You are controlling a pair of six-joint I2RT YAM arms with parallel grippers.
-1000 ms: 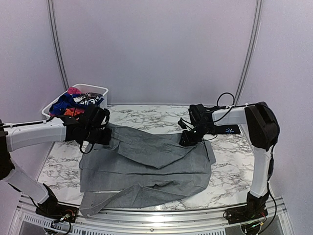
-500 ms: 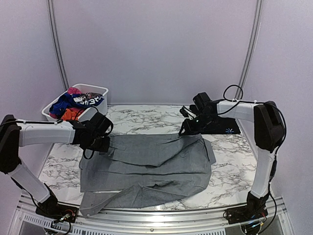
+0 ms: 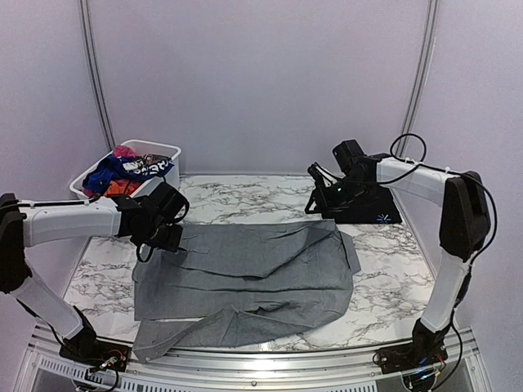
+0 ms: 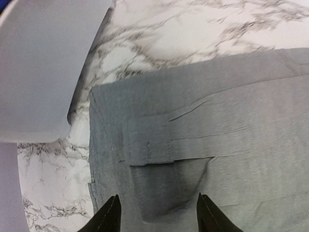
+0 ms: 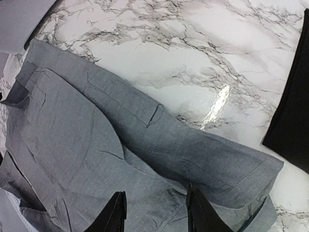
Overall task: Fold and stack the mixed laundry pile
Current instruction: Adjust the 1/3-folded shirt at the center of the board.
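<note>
The grey shirt (image 3: 245, 273) lies spread on the marble table (image 3: 245, 196), its long axis running left to right across the middle. The far edge is a straight fold. One loose part trails towards the near left corner and reaches the metal rail at the table's edge. The cloth is a thin woven grey, matte, with soft creases and flat overlapping layers. In the left wrist view a stitched rectangular flap shows on it. In the right wrist view the right end has a doubled, stitched hem, slightly turned up. Which end holds the collar I cannot tell.

The left gripper (image 4: 157, 212) hangs just above the shirt's far left corner, fingers apart with nothing between them, only cloth below. The right gripper (image 5: 155, 210) is raised over the far right end of the shirt, its fingers likewise spread and empty.

A black garment (image 3: 368, 214) lies flat at the far right of the table, a neat dark rectangle apart from the shirt's right end. The remaining coloured pieces (image 3: 122, 170), blue, orange-red and pink, sit heaped and crumpled in the white plastic basket (image 3: 167, 151) at the far left, beside the table's corner.
</note>
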